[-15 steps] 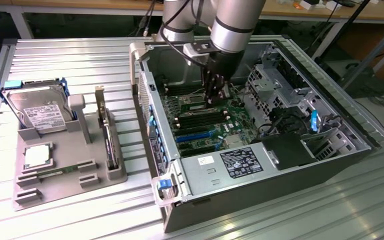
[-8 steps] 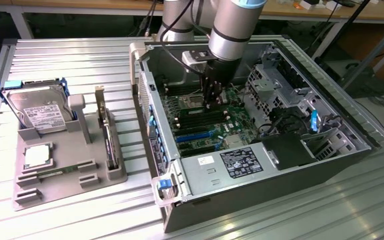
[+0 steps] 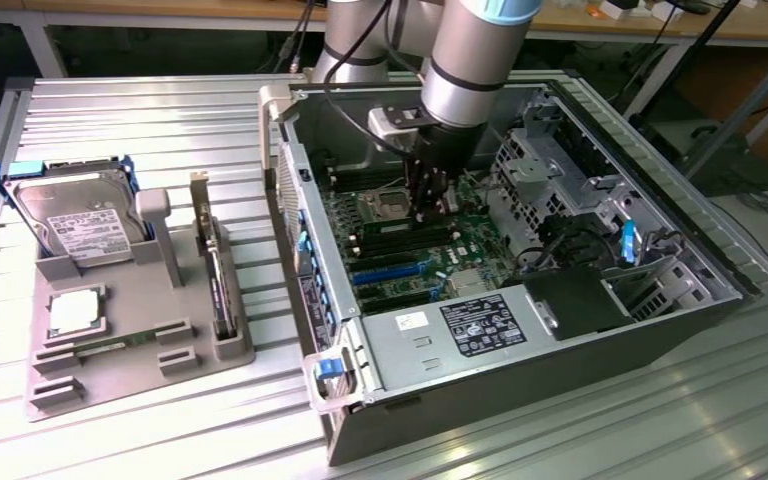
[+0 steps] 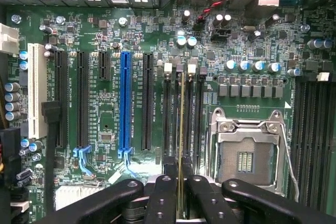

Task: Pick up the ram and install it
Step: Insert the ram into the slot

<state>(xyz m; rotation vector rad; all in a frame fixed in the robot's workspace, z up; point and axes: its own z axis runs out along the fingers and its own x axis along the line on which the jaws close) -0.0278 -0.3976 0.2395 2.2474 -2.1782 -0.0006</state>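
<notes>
The ram [image 4: 182, 129] hangs edge-on inside the computer case [image 3: 651, 330], a thin line in the wrist view, directly over the bank of memory slots [image 4: 167, 114] beside the CPU socket [image 4: 247, 156]. The gripper [image 4: 182, 203] has it pinched between its black fingers [image 4: 161, 198], which sit closed against both faces of the stick. Whether its lower edge already touches a slot I cannot tell.

The main risk, as I judge it, is misalignment. The slots lie close together, so a small sideways offset or tilt could put the edge on a slot wall or a latch, and pressing down then could bend the stick or strain the motherboard [image 4: 247, 30].

The case walls hem the arm in. Outside the case, at the exterior view's left, a grey tray [image 3: 117, 375] carries a hard drive [image 3: 77, 225], an expansion card [image 3: 211, 270] and a processor [image 3: 75, 312], all well apart from the work.
</notes>
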